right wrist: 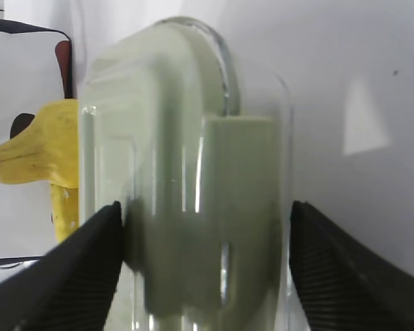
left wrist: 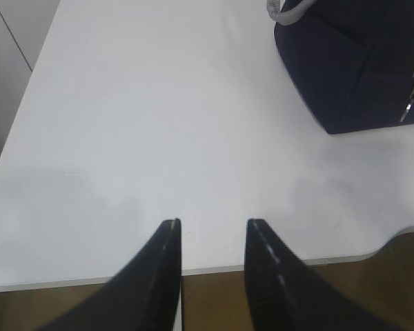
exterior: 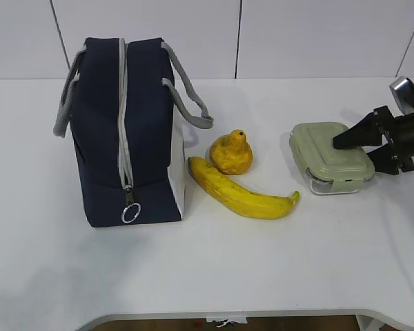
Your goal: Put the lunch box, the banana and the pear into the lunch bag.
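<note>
Our right pincer (exterior: pixel 364 143) is at the lunch box (exterior: pixel 329 156), coming in from 3 o'clock in the exterior view; its jaws stand wide and straddle the box's right-hand end. In the right wrist view one finger (right wrist: pixel 76 269) sits just beside the glass on the left, the other right by its edge on the right, but the jaws are still wide open, so we don't call it a grip yet. The box's long axis runs roughly 10 to 4 on the bench (exterior: pixel 276 262), so the jaws span its short width, which is what the closing move needs. The left pincer (left wrist: pixel 212 231) is partly open, empty, hovering off the bench's front edge, with the lunch bag (exterior: pixel 127 131) at its 1 o'clock. The bag's zipper looks shut. The pear (exterior: pixel 232 152) and banana (exterior: pixel 240 192) lie between bag and box, at the box's 9 o'clock. The right arm is clearly nearer.
</note>
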Motion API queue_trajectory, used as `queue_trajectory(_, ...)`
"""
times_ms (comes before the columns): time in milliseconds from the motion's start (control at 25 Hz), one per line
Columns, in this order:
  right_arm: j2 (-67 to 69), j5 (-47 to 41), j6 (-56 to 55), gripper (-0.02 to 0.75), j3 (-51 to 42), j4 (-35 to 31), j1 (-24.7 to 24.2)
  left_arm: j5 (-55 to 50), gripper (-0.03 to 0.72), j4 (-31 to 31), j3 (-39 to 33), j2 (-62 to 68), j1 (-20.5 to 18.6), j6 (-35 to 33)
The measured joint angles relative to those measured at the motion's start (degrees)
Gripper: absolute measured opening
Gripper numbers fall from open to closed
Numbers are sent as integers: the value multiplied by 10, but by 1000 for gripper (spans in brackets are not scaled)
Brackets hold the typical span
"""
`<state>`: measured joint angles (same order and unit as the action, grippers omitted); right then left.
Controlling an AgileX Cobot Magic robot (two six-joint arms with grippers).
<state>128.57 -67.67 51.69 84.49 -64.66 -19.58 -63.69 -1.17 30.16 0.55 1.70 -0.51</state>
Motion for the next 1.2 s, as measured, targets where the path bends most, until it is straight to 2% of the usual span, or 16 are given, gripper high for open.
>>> queue_trajectory(400, 1, -3, 0, 414, 4, -12, 0, 0, 240, 0, 0, 0, 0, 0)
queue_trajectory(720, 1, -4, 0, 371, 4, -14, 0, 0, 240, 0, 0, 0, 0, 0)
queue_trajectory(920, 2, -5, -2, 370, 4, -20, 0, 0, 240, 0, 0, 0, 0, 0)
queue_trajectory(1200, -3, 0, -64, 368, 6, -20, 0, 0, 240, 0, 0, 0, 0, 0)
